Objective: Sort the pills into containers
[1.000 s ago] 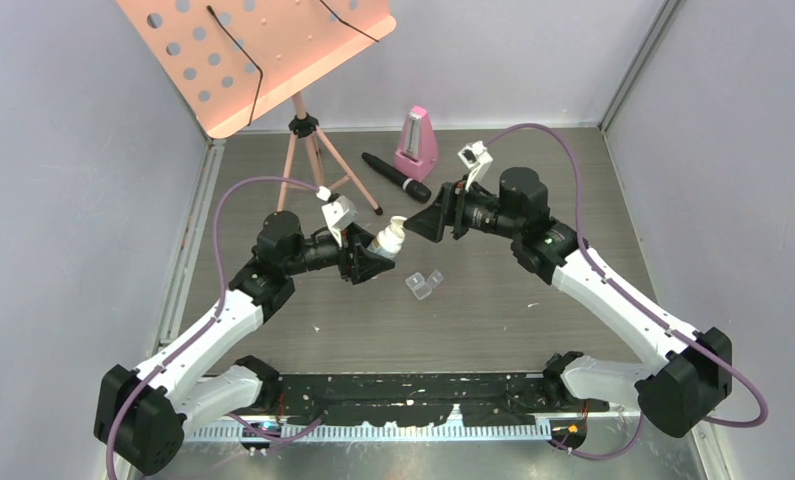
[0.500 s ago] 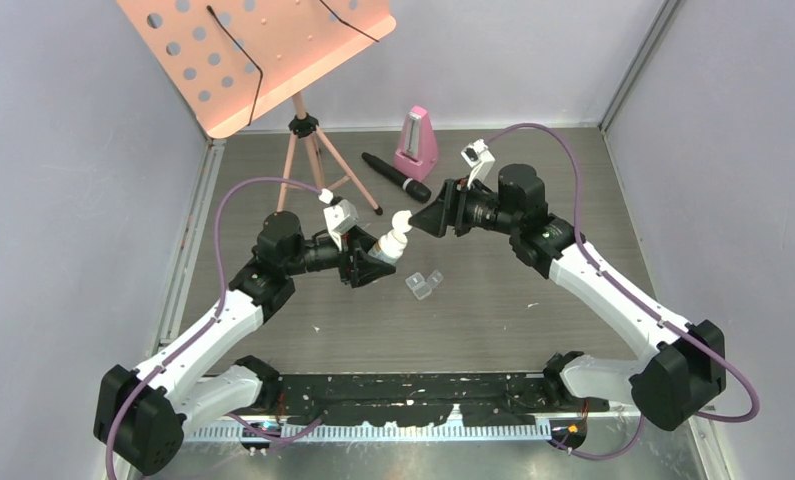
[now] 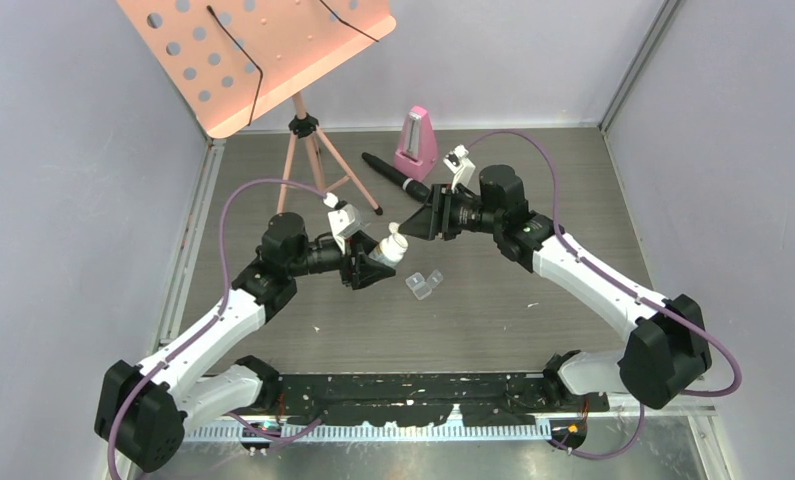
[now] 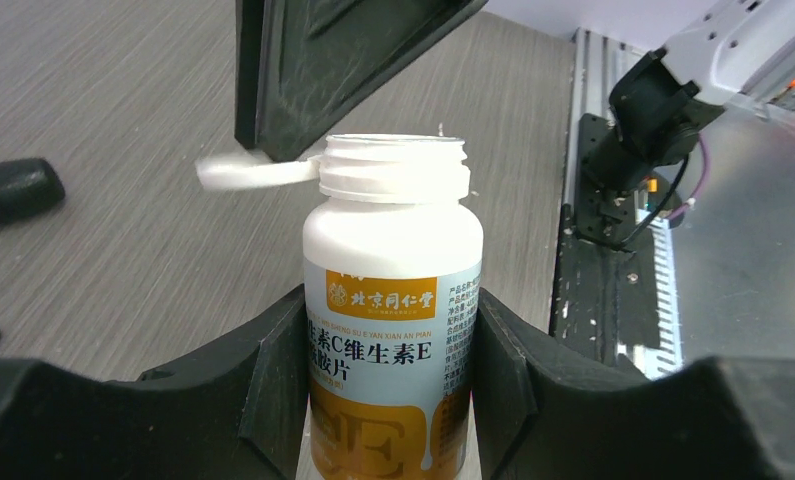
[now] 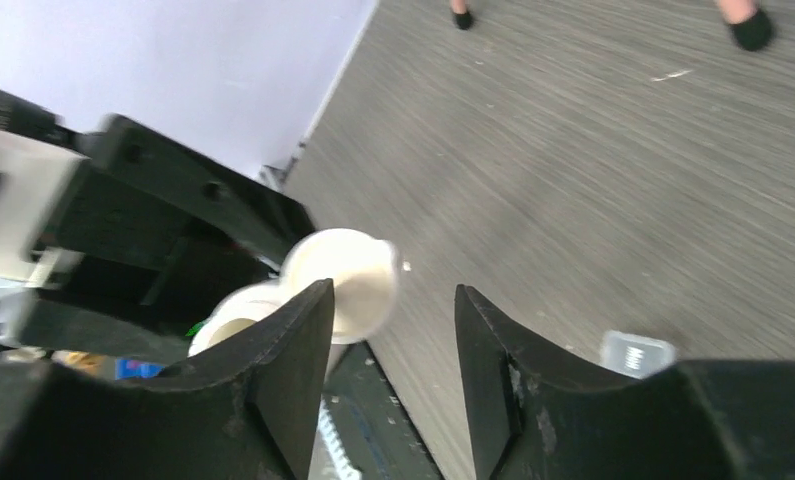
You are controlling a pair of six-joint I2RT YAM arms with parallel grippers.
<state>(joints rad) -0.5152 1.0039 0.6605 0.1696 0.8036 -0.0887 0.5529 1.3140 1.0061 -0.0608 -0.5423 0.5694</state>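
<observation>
Grey tabletop [image 3: 533,300] holds the containers [image 3: 423,284] near both arms; left gripper [image 4: 393,360] clamps the opened bottle [image 4: 393,240], right gripper [image 5: 391,300] gapes by its lid [image 5: 348,280], so tipping unseen pills over them seemingly comes next.

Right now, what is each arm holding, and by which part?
Left gripper grips the white bottle by its labelled body, below the neck. Right gripper holds nothing: its jaws stand open beside the flipped-open cap.
</observation>
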